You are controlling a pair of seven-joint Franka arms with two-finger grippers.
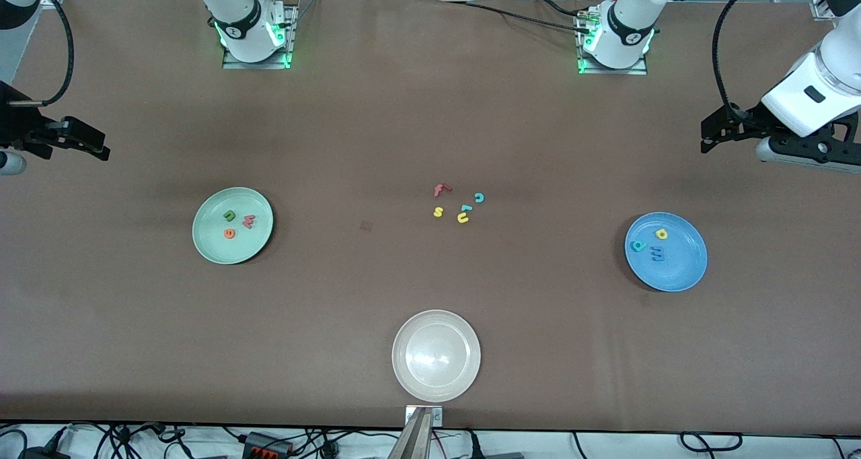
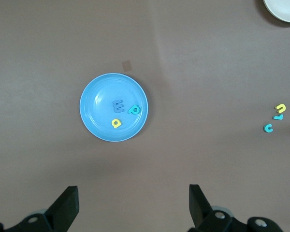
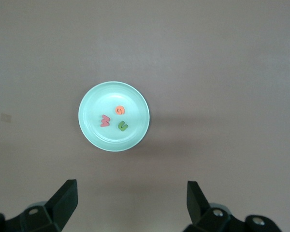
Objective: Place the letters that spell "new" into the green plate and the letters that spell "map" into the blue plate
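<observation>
The green plate (image 1: 214, 242) (image 3: 133, 99) lies toward the right arm's end and holds the dark green n (image 1: 229, 215), orange e (image 1: 230, 233) and red-pink w (image 1: 249, 221). The blue plate (image 1: 681, 269) (image 2: 97, 102) lies toward the left arm's end with the yellow a (image 1: 662, 233), teal p (image 1: 638, 245) and blue m (image 1: 657, 253) in it. My left gripper (image 1: 713, 136) (image 2: 133, 188) hangs open and empty, high over the table at its own end. My right gripper (image 1: 87, 143) (image 3: 130, 183) hangs open and empty over its end.
Loose letters lie at the table's middle: red f (image 1: 441, 190), teal c (image 1: 479, 198), yellow s (image 1: 438, 211), yellow u (image 1: 463, 218) and a small light-blue piece (image 1: 465, 208). An off-white plate (image 1: 403, 371) sits nearer the front camera, by the table's edge.
</observation>
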